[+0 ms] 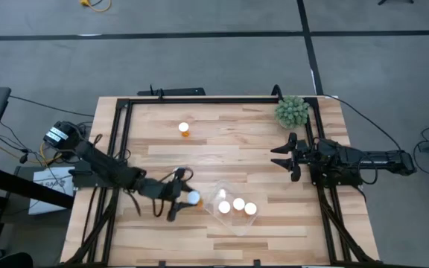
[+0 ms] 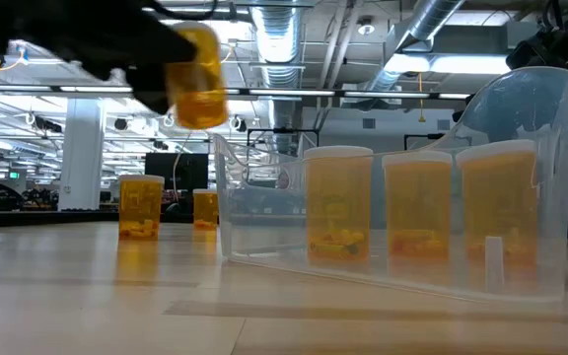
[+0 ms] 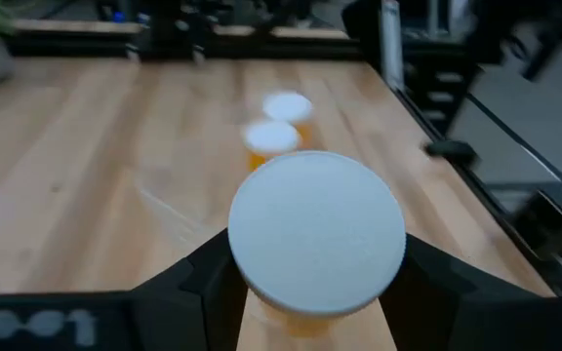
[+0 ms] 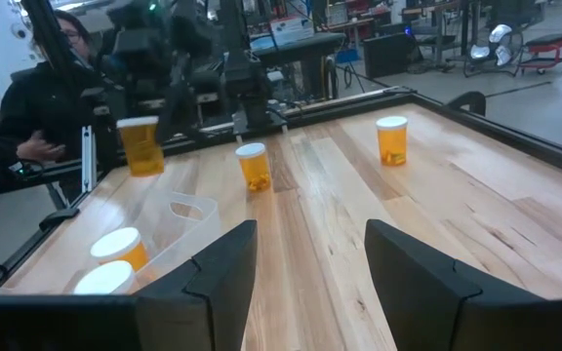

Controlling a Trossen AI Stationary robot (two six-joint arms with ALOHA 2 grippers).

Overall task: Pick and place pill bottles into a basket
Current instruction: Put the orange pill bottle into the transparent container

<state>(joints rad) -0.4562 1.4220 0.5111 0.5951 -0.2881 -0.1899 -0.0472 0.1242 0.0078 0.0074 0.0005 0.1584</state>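
Observation:
My left gripper is shut on an orange pill bottle with a white cap, held in the air just left of the clear basket; the low view shows the bottle above table height. Three bottles stand upright inside the basket. One bottle stands on the table at the far left-middle. Another stands near my left arm. My right gripper is open and empty at the table's right side. My left gripper pinches the bottle between its two fingers, one on each side of the orange body just under the white cap. The fingers come from the table's left, slanting down. The bottle is lifted clear of the table, cap up, slightly tilted.
A green spiky plant ball sits at the far right corner. A black metal frame runs around the wooden table. A person is beyond the table's left side in the right wrist view. Bare wood lies between the basket and my right gripper.

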